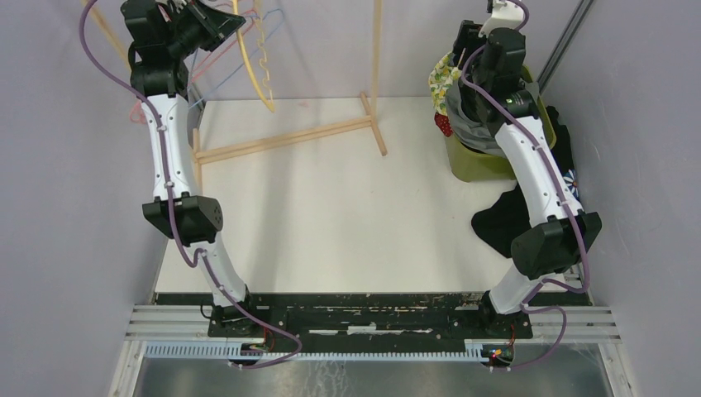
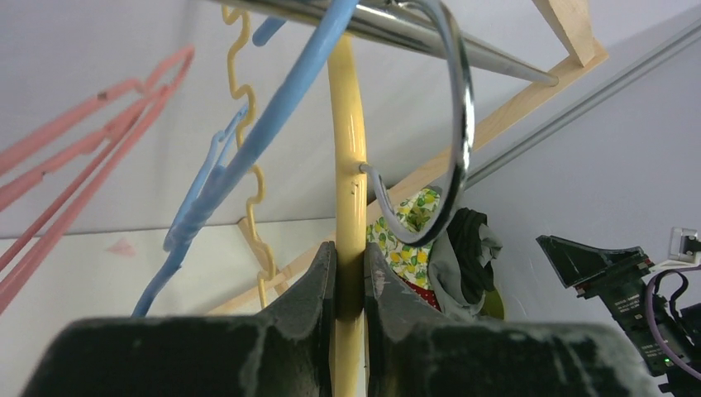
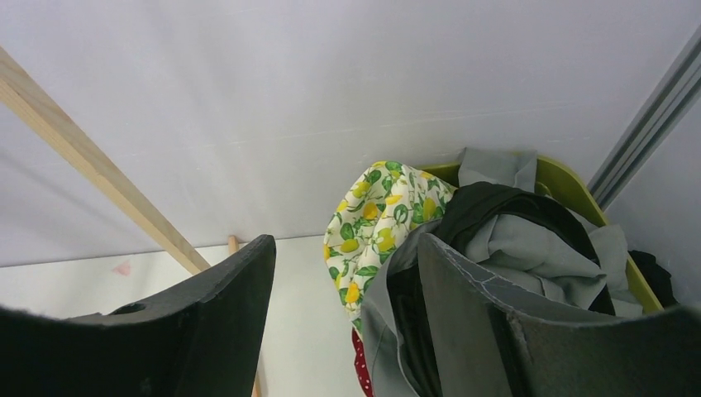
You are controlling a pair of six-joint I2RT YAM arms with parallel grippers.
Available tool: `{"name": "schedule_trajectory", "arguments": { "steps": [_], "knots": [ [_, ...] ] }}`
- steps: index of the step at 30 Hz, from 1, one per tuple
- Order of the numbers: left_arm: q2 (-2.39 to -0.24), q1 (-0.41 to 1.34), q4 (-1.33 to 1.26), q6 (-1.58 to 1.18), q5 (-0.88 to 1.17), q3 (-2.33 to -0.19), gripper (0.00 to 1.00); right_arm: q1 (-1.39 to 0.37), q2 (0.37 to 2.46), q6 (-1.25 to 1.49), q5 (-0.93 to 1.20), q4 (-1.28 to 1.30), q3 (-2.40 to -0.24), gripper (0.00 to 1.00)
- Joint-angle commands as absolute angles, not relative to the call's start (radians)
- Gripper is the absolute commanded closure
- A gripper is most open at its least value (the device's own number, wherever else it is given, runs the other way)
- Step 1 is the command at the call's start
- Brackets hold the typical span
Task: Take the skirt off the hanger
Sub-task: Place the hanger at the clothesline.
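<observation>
L jaws are clamped on the yellow hanger (image 2: 347,207), pinching its shaft just below the rail (image 2: 397,25), prob. to hang it back on the rail now that it's empty. No garment shows on it in any view. R jaws stand open w/ nothing btw them, hovering over the green bin (image 3: 570,186) at the far right of the surface (image 1: 347,215). A grey cloth (image 3: 529,248) lies on top of the pile just by one jaw, next to a lemon-print cloth (image 3: 380,215). That grey piece is my guess for the skirt, can't confirm; if so, it's off the hanger & in the bin. Left wrist cam shows the grip, plus a metal hook (image 2: 463,124) on the rail and a blue hanger (image 2: 248,157) beside. Top cam shows black clothes (image 1: 504,215) lying outside the bin.
</observation>
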State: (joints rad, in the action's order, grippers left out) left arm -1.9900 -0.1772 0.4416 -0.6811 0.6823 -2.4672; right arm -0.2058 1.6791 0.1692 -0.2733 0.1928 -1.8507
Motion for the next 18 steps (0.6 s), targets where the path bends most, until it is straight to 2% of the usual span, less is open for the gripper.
{"name": "schedule_trajectory", "arguments": {
  "steps": [1, 11, 18],
  "knots": [
    [-1.930, -0.184, 0.513, -0.644, 0.672, -2.444, 0.97, -0.228, 1.658, 0.161, -0.273, 0.135, -1.868, 0.31],
    [-1.945, -0.169, 0.595, -0.593, 0.644, -2.460, 0.97, -0.236, 1.665, 0.158, -0.267, 0.130, -1.880, 0.31],
    [-2.064, -0.163, 0.568, -0.654, 0.655, -2.621, 0.97, -0.241, 1.672, 0.146, -0.262, 0.129, -1.903, 0.31]
  ]
}}
